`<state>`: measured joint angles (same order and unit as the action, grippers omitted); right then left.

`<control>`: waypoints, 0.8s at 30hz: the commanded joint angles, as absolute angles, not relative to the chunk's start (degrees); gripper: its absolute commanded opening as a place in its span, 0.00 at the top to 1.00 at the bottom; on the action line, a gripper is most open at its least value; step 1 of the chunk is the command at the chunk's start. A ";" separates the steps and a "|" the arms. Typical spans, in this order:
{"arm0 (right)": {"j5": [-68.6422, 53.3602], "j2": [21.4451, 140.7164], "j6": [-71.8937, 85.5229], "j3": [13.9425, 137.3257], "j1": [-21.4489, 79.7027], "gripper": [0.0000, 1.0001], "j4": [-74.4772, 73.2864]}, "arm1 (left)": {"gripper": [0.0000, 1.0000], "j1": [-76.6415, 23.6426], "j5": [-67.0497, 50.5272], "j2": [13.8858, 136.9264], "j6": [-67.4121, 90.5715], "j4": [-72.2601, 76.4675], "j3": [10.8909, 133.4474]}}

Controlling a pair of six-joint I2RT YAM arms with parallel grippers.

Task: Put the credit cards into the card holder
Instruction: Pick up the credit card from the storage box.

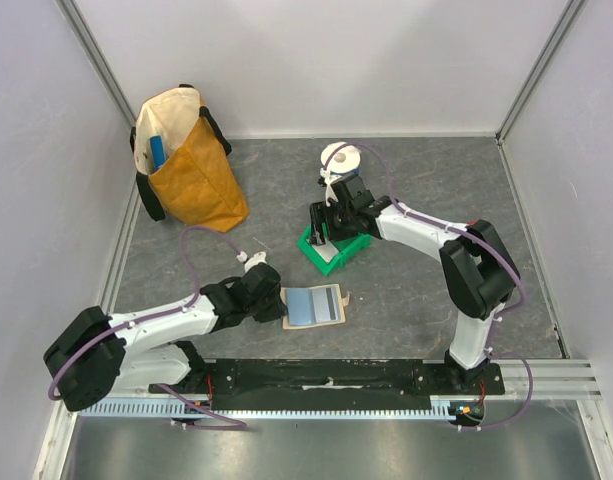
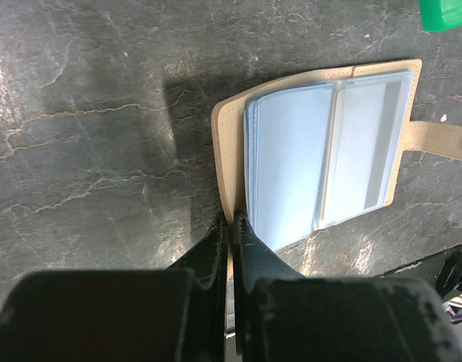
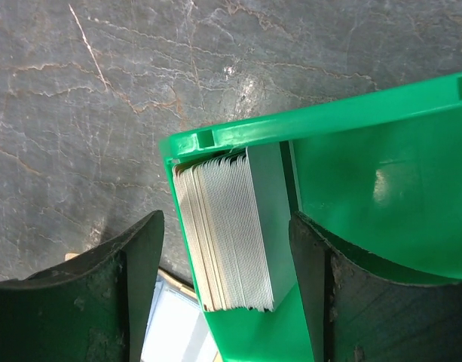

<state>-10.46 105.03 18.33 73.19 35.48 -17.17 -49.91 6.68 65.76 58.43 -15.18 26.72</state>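
Note:
The tan card holder (image 1: 316, 306) lies open on the table, clear pockets up, tab to the right. My left gripper (image 1: 269, 303) is shut on its left edge; in the left wrist view the gripper (image 2: 232, 220) pinches the beige cover (image 2: 227, 151) beside the pockets (image 2: 328, 158). A stack of pale grey credit cards (image 3: 231, 230) stands on edge in a green bin (image 3: 366, 166). My right gripper (image 3: 227, 226) is open above it, one finger outside the bin wall, one inside; in the top view it (image 1: 331, 222) hovers over the bin (image 1: 331, 252).
A yellow bag (image 1: 191, 165) with a blue item stands at the back left. A white round object (image 1: 340, 158) sits behind the bin. A small white piece (image 1: 248, 257) is part of the left arm. Walls enclose the table on three sides.

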 commanded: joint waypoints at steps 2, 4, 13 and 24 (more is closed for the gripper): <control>-14.32 107.14 15.74 76.29 34.54 0.25 -15.65 | 0.98 -48.43 5.98 66.27 56.34 -13.62 28.04; -15.46 107.75 15.56 76.46 34.28 0.24 -15.73 | 0.98 -48.25 5.71 66.27 56.08 -13.45 28.04; -21.88 109.16 16.70 76.73 32.87 0.25 -15.82 | 0.98 -47.73 4.92 66.97 55.64 -13.18 28.30; -24.87 108.11 17.31 76.20 31.20 0.34 -15.82 | 0.98 -47.55 4.39 67.32 55.37 -13.18 28.30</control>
<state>-22.02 108.86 17.10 74.19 31.79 -17.10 -47.75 4.36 67.00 57.45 -14.44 26.74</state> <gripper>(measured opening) 0.680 0.032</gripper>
